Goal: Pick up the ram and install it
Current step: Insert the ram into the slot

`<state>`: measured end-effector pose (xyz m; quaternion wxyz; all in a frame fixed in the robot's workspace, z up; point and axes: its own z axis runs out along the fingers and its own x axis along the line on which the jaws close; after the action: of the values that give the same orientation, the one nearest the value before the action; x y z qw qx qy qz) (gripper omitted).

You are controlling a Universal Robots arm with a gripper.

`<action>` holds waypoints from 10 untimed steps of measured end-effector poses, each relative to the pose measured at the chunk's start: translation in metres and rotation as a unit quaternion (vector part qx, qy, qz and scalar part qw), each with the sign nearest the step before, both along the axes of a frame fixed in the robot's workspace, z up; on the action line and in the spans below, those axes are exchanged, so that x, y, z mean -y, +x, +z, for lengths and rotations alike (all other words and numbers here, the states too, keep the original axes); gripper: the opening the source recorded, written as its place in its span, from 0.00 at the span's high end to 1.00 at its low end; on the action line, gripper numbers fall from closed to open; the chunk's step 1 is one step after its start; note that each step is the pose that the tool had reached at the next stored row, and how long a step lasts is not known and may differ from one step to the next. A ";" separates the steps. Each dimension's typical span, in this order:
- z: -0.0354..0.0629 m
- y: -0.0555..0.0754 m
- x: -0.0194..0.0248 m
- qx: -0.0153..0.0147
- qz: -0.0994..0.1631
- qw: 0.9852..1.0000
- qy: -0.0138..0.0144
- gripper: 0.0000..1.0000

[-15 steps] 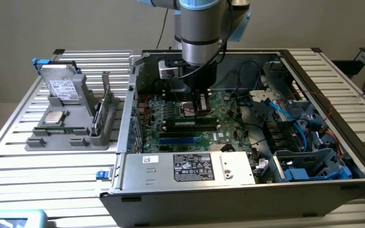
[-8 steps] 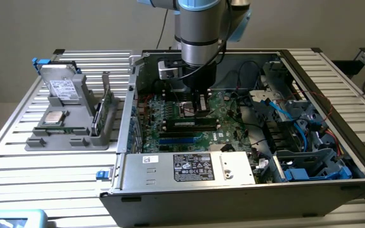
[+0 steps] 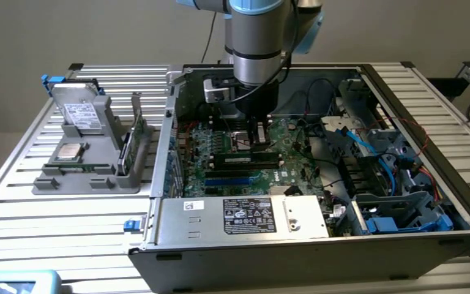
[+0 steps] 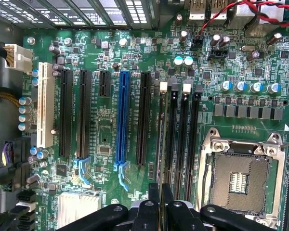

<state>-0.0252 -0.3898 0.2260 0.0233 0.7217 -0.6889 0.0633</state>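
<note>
Green and thin, the ram (image 4: 164, 144) stands on edge, pinched in the clenched tool (image 4: 161, 204). Its length runs parallel to the black memory slots (image 4: 192, 139), likely so its contacts face one squarely. The open case (image 3: 218, 257) holds the motherboard (image 4: 106, 130). At the case's nine o'clock in the exterior view, a grey tray (image 3: 55, 184) on the bench carries a silver processor (image 3: 71, 151).
</note>
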 end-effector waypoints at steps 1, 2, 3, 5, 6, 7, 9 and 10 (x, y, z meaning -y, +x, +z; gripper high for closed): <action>0.0000 0.000 0.0000 0.000 0.000 1.000 0.000 0.86; -0.0001 0.000 0.0001 0.000 0.000 1.000 0.000 0.86; -0.0001 0.000 0.0001 0.000 0.000 1.000 0.000 0.86; -0.0009 0.000 0.0001 0.000 0.000 1.000 0.000 0.86; -0.0012 0.000 0.0001 0.000 0.000 1.000 0.000 0.86; -0.0015 0.000 0.0002 0.000 0.000 1.000 0.000 0.86; -0.0016 0.000 0.0002 0.000 0.000 1.000 0.000 0.86; -0.0017 0.000 0.0001 0.000 0.000 1.000 0.000 0.86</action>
<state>-0.0252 -0.3900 0.2244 0.0233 0.7217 -0.6889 0.0634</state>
